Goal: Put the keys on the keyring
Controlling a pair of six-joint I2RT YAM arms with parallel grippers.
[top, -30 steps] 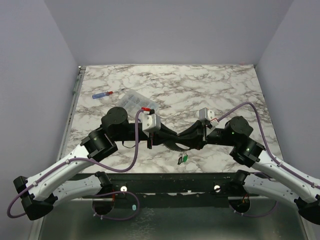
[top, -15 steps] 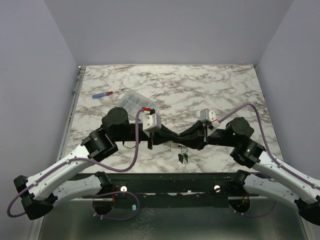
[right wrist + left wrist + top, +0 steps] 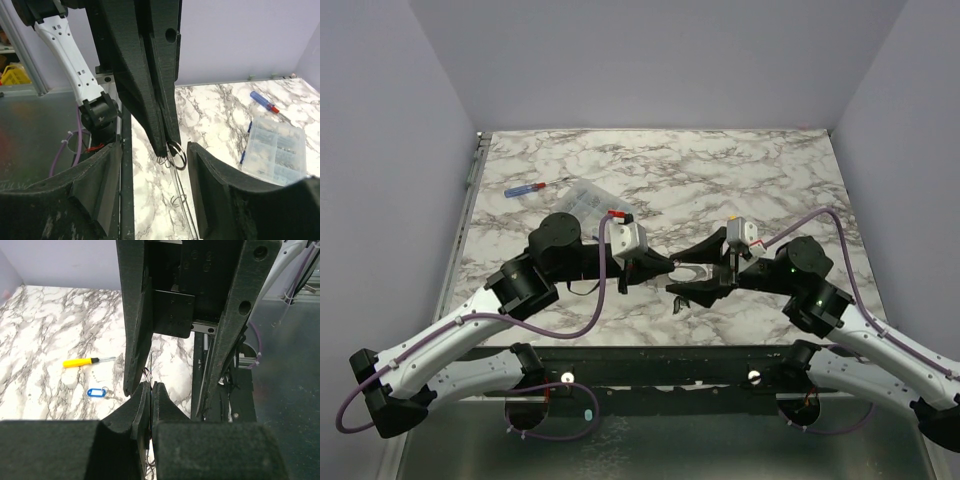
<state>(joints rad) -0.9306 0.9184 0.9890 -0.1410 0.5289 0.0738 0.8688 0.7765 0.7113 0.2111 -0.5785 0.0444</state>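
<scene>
My left gripper [image 3: 151, 388] is shut on the thin wire of the keyring [image 3: 181, 200], pinched edge-on between its fingers. In the top view the keyring [image 3: 692, 272] shows as a pale loop between the two grippers, with small dark keys [image 3: 678, 303] dangling below it. My right gripper [image 3: 155, 150] is open, its fingers [image 3: 97, 185] standing either side of the left gripper's tips without touching the wire. Small split rings [image 3: 176, 153] hang on the keyring at those tips. A blue-tagged key [image 3: 95, 392] lies on the marble.
A clear compartment box [image 3: 586, 199] and a red-and-blue screwdriver [image 3: 532, 187] lie at the back left. A yellow-handled screwdriver [image 3: 82, 361] rests on the marble near the blue-tagged key. The table's near edge and metal frame [image 3: 650, 352] run just below the grippers.
My right gripper has opened and let go of the keyring. Both grippers have barely changed place, and the keys still hang below the ring.
</scene>
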